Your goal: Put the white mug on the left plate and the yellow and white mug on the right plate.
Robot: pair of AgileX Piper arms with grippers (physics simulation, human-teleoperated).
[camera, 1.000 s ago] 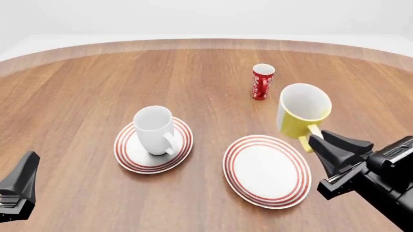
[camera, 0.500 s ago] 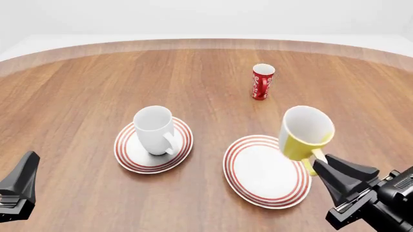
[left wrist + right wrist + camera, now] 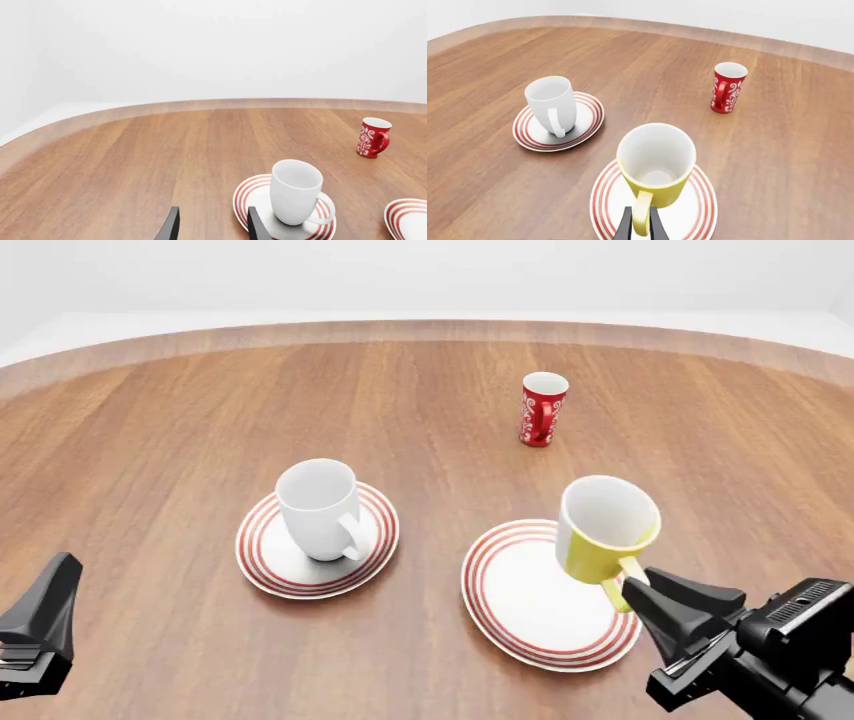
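Right wrist view only: tool (image 3: pixel 640 225) pinching yellow and white mug (image 3: pixel 655 167) handle.

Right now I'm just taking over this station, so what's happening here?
The right end effector is shut on the handle of the yellow and white mug, holding it over the right plate; whether it has touched down is unclear. The white mug already stands on the left plate. The left end effector hangs apart from everything, jaws open. A red mug stands farther back, untouched.
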